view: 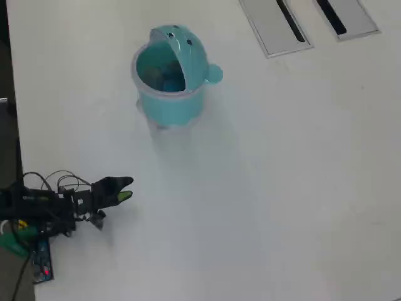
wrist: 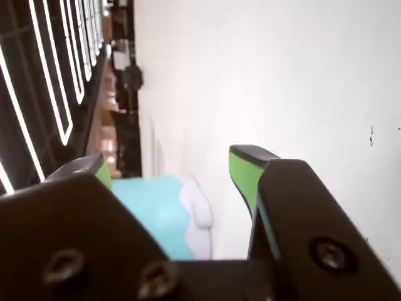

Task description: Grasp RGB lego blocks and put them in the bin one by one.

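We find no readable writing on anything. The light turquoise round plastic bin (view: 170,100) with its domed whale-like lid tipped back, two dark dot eyes and a side knob stands on the white tabletop (view: 282,188), well apart from our black, green-tipped gripper (view: 123,189). In the wrist view, its jaws are parted and hold nothing (wrist: 172,169).

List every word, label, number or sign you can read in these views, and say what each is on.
None can be read.
Bin: only two dot eyes on the lid, no writing.
Claw: green pads, no label.
Table: bare white; two grey slotted plates at the top carry no marks.
Wrist view, far background: shapes too blurred to tell if any are text.
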Tool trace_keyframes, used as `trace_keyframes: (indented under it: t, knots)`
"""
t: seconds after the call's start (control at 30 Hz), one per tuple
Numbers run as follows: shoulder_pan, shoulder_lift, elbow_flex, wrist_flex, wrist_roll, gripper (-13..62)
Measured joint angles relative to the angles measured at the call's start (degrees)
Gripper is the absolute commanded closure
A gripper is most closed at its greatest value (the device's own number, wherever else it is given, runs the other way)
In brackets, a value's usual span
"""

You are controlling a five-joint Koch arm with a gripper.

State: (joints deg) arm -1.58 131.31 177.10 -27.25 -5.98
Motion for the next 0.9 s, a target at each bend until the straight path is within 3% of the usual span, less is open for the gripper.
trace_keyframes:
  t: [0.9]
  knots:
    - [0.9, -0.1, 0.0, 21.7, 2.7, 14.7]
